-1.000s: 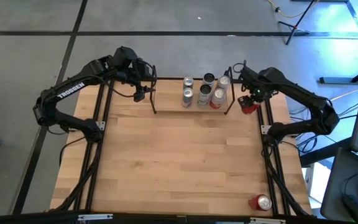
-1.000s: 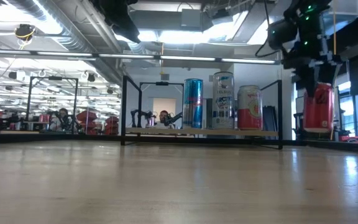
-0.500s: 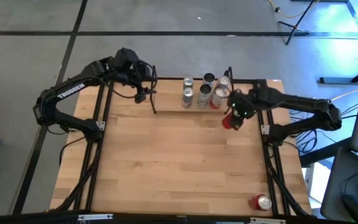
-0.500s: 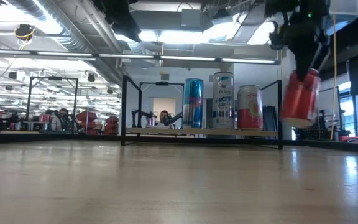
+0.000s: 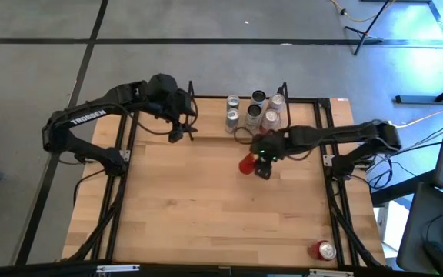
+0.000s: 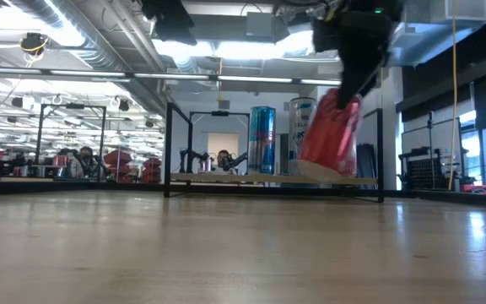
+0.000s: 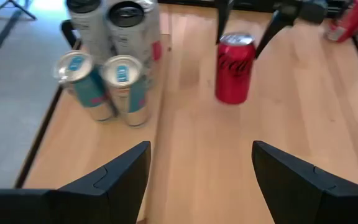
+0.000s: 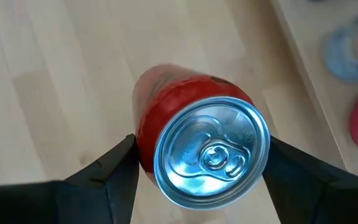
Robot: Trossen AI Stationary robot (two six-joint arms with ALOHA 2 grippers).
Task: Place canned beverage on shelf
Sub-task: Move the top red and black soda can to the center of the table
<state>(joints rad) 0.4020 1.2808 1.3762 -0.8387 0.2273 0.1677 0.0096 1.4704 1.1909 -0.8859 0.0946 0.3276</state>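
Cans (image 5: 253,113) already crowded the shelf (image 5: 206,125)'s right half, so the right tool (image 5: 257,163), pinching a red can (image 5: 247,165) by its rim, carried it tilted above the surface just in front of the shelf. Left tool (image 5: 177,132), fingers spread, moved empty at the shelf's left end.

The shelf (image 5: 237,125) carried a cluster of standing cans (image 5: 254,112) filling its right half, so entry there was blocked; its left half lay bare. The left gripper (image 5: 177,132) hung open at the left end frame, crowding that side. The right gripper (image 5: 257,165), closed on a tilted red can (image 5: 247,165), occupied the space just before the shelf. The tabletop (image 5: 206,208) lay open, except a second red can (image 5: 323,250) at its near right corner.
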